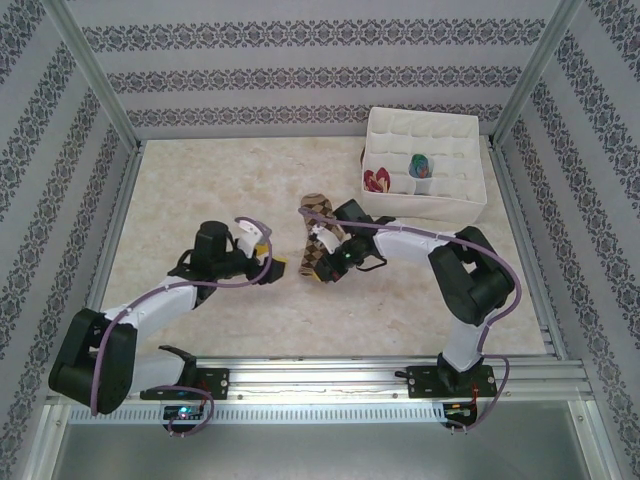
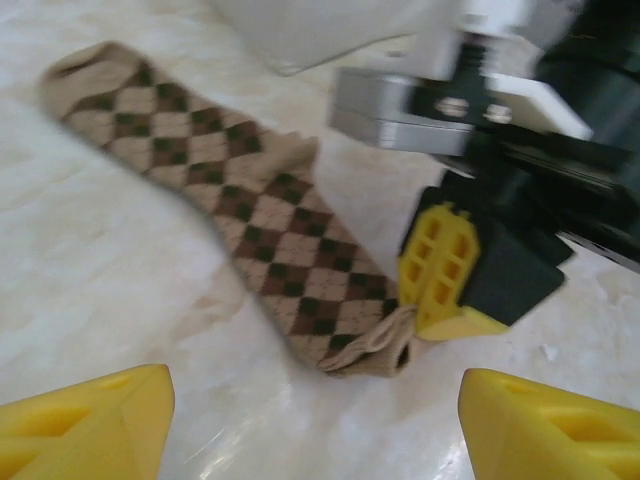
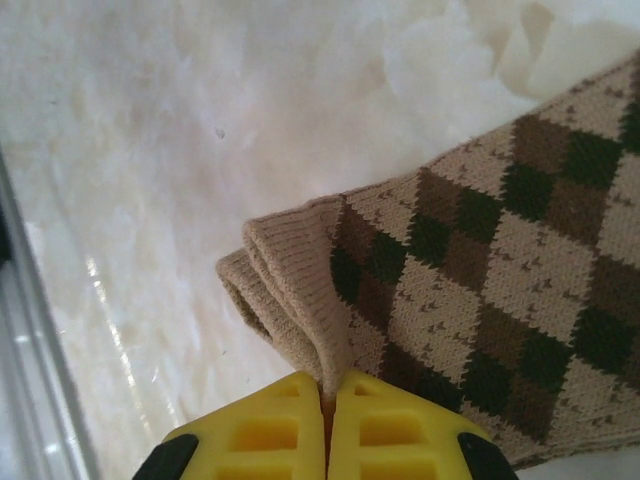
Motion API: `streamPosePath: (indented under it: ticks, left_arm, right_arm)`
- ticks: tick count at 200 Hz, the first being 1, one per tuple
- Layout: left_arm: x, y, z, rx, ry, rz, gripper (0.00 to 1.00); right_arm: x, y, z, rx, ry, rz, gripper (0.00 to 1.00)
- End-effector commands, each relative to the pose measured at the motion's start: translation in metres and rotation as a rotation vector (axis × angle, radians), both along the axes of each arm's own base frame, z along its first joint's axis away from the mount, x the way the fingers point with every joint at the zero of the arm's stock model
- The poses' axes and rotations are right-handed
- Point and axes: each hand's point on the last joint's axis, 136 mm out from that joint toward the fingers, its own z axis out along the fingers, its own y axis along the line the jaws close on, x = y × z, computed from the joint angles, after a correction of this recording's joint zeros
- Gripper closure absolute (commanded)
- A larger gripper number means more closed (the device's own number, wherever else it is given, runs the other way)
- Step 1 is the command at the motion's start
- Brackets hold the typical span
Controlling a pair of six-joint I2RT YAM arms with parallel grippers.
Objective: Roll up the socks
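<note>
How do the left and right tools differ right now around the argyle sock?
Left tool is open and empty; right tool is shut, pinching the tan end of the argyle sock. Left tool sits apart from the sock; right tool touches it. Both have yellow fingers.

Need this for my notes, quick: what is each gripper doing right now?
Left gripper: open, holding nothing.
Right gripper: closed, pinching the ribbed end of the argyle sock.
</note>
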Motion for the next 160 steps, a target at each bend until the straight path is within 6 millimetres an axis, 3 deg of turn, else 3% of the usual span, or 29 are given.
streamPosePath:
  ticks: [1,26,58,118,142,160]
  left_arm:
    - [-0.005,-0.029,0.013,0.029,-0.186,-0.163,0.23]
    - [-0.019,-0.049,0.007,0.011,-0.275,-0.304,0.25]
    - [-0.028,-0.069,-0.014,0.067,-0.295,-0.409,0.25]
    - [-0.02,-0.085,-0.038,0.063,-0.213,-0.423,0.31]
    - [-0.023,-0.087,-0.043,0.057,-0.192,-0.436,0.43]
    - [-0.027,-0.088,-0.047,0.056,-0.157,-0.455,0.65]
  right_arm:
    - [-0.017,-0.004,0.016,0.088,0.115,0.001,0.94]
    - [-0.018,-0.012,0.013,0.084,0.133,-0.012,0.94]
    - [-0.022,-0.015,0.01,0.089,0.154,-0.012,0.94]
    - [-0.028,-0.018,0.009,0.082,0.166,-0.013,0.94]
    - [-0.028,-0.019,0.008,0.078,0.174,-0.019,0.94]
    - [-0.028,-0.018,0.006,0.077,0.185,-0.021,0.93]
